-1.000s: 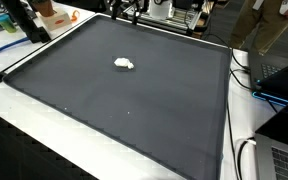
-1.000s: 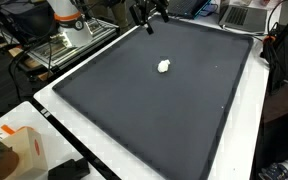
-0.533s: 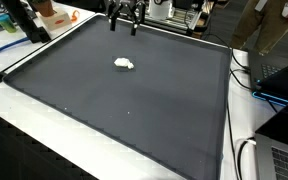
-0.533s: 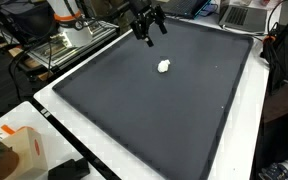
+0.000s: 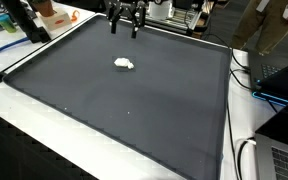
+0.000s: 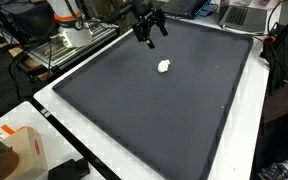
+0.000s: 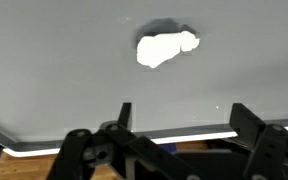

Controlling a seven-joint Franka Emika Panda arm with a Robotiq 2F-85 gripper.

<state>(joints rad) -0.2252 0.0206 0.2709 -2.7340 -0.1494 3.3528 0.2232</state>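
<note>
Dark mat [image 5: 134, 110] bears a white lump [image 5: 124, 64], lying free because the gripper [image 5: 124, 27] hovers apart near the far edge, jaws wide and empty.

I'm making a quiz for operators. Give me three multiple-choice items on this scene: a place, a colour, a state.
1. Where does the white lump lie? A on the dark mat; B on the white table rim; C on the floor.
2. What colour is the mat? A red; B dark grey; C yellow.
3. How is the end effector? A shut on the lump; B open, empty; C out of view.
Answers: 1 A, it rests on the mat; 2 B, both exterior views show it; 3 B, the wrist view shows spread fingers, nothing between.
</note>
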